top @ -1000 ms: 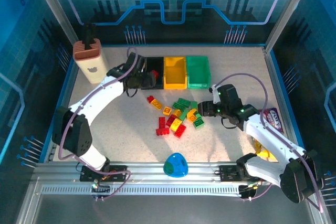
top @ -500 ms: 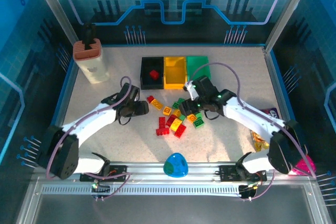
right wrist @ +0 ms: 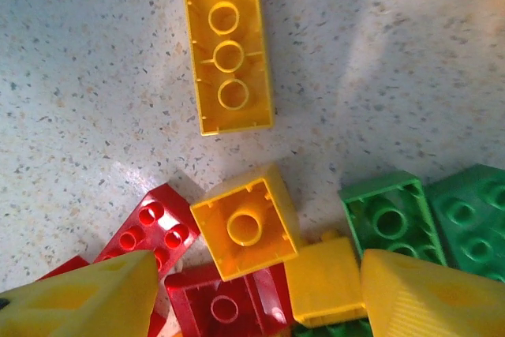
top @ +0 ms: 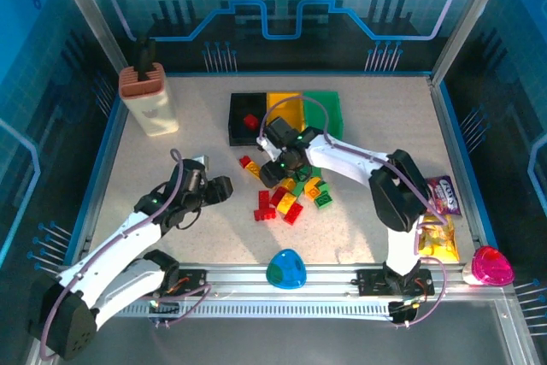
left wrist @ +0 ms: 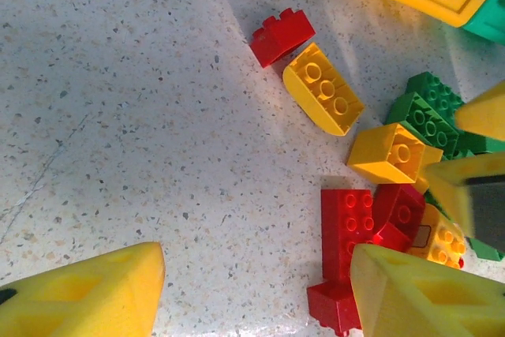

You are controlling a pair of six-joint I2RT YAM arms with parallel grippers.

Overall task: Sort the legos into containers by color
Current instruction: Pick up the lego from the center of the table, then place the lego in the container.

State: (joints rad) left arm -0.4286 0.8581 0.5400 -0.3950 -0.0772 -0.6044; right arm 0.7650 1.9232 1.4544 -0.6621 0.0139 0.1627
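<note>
Left gripper (left wrist: 256,262) hovers at about 8 o'clock from the legos (top: 286,190), its yellow fingers (left wrist: 87,297) well apart with nothing between them. In its wrist view the right-hand finger covers part of a red brick (left wrist: 347,230).

Right gripper (right wrist: 259,256) hangs over the pile's 11 o'clock edge, jaws likewise spread and empty. A square yellow brick (right wrist: 246,222) lies on the table below the gap. The bricks nearest those fingers are cut off or half covered.

At 6 o'clock, by the front rail, lies a blue-green egg (top: 286,269). Around 4 o'clock are snack bags (top: 443,196), partly behind the right arm, and a pink bowl (top: 489,264).

Toward 12 o'clock the containers (top: 286,110) stand touching in a row: the black bin (top: 235,117) with a lone red piece (top: 250,121) inside, the yellow one, then the green bin (top: 332,113), its front edge hidden by the arm.

A beige block (top: 147,107) stands at 10 o'clock.

The table (top: 197,134) is pale speckled stone, and blue patterned walls (top: 342,6) enclose it.
</note>
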